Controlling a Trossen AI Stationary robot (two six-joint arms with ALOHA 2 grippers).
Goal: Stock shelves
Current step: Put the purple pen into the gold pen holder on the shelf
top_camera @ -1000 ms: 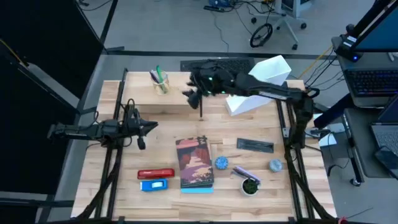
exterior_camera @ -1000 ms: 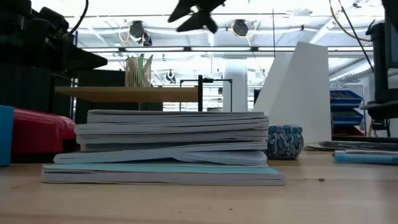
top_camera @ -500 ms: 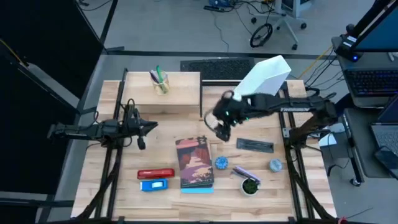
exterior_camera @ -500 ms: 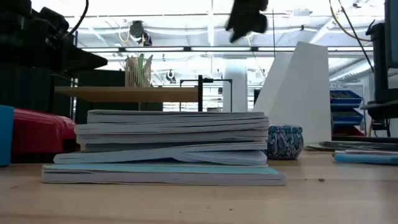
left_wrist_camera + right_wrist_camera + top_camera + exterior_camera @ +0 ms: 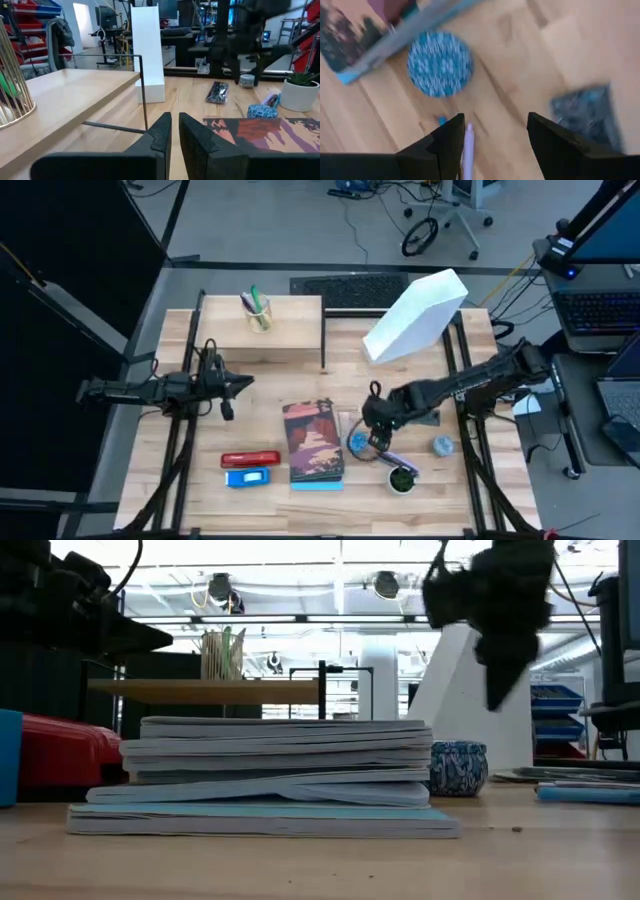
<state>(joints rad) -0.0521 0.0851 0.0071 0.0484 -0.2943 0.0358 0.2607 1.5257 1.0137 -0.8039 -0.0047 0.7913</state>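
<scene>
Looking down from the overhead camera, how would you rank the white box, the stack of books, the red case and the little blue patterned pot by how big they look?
1. White file box
2. Stack of books, fairly close behind
3. Red case
4. Blue patterned pot, partly covered by the right gripper

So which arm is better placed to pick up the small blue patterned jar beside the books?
The right. Its gripper hangs just above the blue jar with fingers open. The left gripper waits by the wooden shelf, fingers almost closed.
</scene>
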